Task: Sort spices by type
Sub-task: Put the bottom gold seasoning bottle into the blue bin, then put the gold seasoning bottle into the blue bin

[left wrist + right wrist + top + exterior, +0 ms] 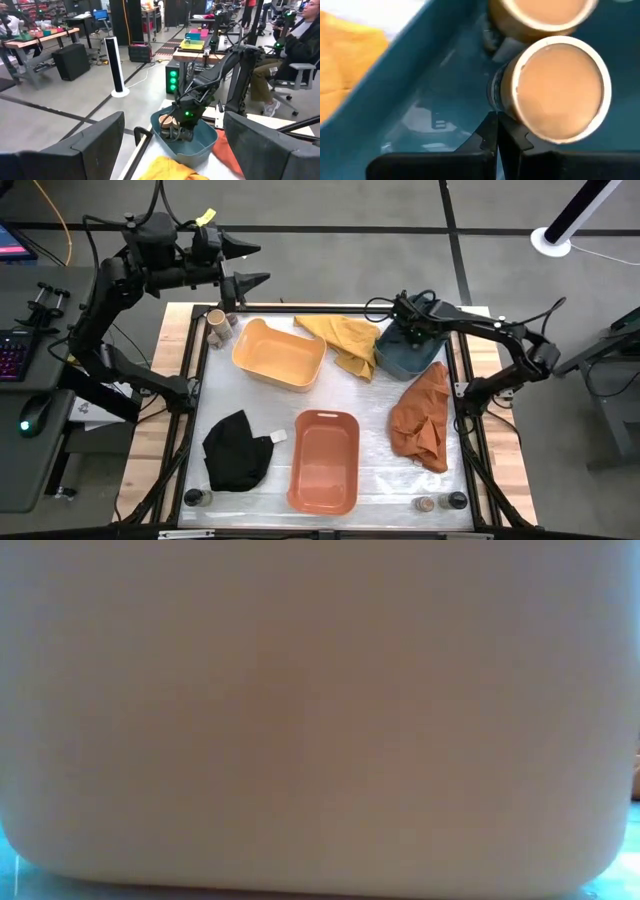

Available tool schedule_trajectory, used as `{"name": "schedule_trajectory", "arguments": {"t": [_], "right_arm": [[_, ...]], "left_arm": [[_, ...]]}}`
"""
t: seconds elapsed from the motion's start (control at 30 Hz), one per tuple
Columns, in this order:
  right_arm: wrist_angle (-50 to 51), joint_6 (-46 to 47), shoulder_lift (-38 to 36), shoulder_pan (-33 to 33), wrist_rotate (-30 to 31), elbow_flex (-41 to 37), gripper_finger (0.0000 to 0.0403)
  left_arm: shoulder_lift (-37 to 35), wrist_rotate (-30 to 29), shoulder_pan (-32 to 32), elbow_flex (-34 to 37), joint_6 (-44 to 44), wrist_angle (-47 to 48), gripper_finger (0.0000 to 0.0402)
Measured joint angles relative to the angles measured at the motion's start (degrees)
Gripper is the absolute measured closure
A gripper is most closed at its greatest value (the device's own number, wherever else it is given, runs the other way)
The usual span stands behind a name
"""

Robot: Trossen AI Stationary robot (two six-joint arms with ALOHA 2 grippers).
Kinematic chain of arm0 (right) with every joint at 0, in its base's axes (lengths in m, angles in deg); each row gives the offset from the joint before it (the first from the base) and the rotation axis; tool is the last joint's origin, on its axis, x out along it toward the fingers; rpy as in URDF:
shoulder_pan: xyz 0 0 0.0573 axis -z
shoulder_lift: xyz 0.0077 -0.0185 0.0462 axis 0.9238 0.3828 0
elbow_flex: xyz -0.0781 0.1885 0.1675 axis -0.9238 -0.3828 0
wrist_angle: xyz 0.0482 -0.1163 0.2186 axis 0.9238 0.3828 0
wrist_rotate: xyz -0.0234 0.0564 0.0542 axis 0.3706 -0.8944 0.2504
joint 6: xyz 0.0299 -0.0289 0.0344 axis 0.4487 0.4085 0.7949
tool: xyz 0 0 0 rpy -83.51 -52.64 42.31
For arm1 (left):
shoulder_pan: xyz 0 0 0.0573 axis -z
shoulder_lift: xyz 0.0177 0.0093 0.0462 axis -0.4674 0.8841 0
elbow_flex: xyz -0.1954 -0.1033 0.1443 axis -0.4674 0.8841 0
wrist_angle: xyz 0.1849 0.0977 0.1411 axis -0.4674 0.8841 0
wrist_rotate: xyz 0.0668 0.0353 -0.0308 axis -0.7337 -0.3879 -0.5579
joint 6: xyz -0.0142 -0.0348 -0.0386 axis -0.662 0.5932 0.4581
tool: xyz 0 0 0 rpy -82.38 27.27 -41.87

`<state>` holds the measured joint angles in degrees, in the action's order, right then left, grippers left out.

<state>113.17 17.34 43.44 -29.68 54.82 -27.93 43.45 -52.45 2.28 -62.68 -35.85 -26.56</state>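
Seen from above, a table holds three plastic tubs and three cloths; the right gripper (pixel 408 320) reaches down into the blue tub (pixel 425 358) at the far right, its fingers pressed together and pinching nothing. Its wrist view shows two wide jars with pale tan round tops (pixel 555 87) lying inside the tub, just beyond the closed fingertips (pixel 496 137); whether the tips touch the nearer jar cannot be told.

The left gripper (pixel 252 265) hangs beyond the table's far left corner, fingers spread and empty; a tan-topped jar (pixel 216 319) stands at that corner with a slimmer dark jar (pixel 231 320) just beside it, next to the yellow tub (pixel 278 355).

The orange tub (pixel 324 460) sits near centre; a dark jar (pixel 196 497) stands at the near left corner, and a brownish jar (pixel 425 503) beside a dark jar (pixel 457 500) at the near right. A yellow cloth (pixel 345 340) lies between the yellow and blue tubs; an orange cloth (pixel 422 420) lies right; a black cloth (pixel 236 450) lies left.

The low view is filled by a pale tub wall (pixel 320 720).
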Motion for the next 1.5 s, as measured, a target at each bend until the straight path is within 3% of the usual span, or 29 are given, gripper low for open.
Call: {"name": "schedule_trajectory", "arguments": {"t": [0.6,0.73,0.87,0.93,1.0,1.1,1.17,1.33,1.5], "right_arm": [[2.26,-4.47,-1.05,6.11,7.46,-0.01,0.0403],[1.21,-5.39,-4.57,6.09,6.43,-0.01,0.0403],[0.56,-5.72,-11.12,5.58,6.14,0.00,0.0403],[-0.33,-5.77,-14.72,5.56,5.16,0.00,0.0403],[-1.47,-5.77,-18.04,5.60,3.39,0.00,0.0403],[-3.83,-5.80,-21.65,5.97,1.26,0.00,0.0403],[-5.52,-5.79,-22.96,6.09,-0.68,0.02,0.0403],[-8.54,-7.20,-23.17,5.92,-7.15,0.02,0.0403],[-9.42,-7.76,-22.80,3.93,-9.57,0.02,0.0403]], "left_arm": [[0.00,-0.24,0.00,0.02,-0.11,-0.02,0.0078],[0.00,-0.24,0.00,0.02,-0.11,0.98,0.0078],[0.02,-0.49,0.02,0.02,-0.35,8.55,0.0078],[0.56,-4.25,0.04,0.02,1.83,14.05,0.0078],[1.82,-11.89,-0.08,0.02,5.59,19.32,0.0078],[5.62,-24.78,-3.81,0.02,7.58,27.75,0.0078],[9.39,-28.88,-8.29,0.02,8.26,31.70,0.0078],[20.52,-25.93,-20.77,0.11,12.51,36.41,0.0078],[29.82,-25.19,-28.48,0.09,15.09,36.35,0.0078]]}}
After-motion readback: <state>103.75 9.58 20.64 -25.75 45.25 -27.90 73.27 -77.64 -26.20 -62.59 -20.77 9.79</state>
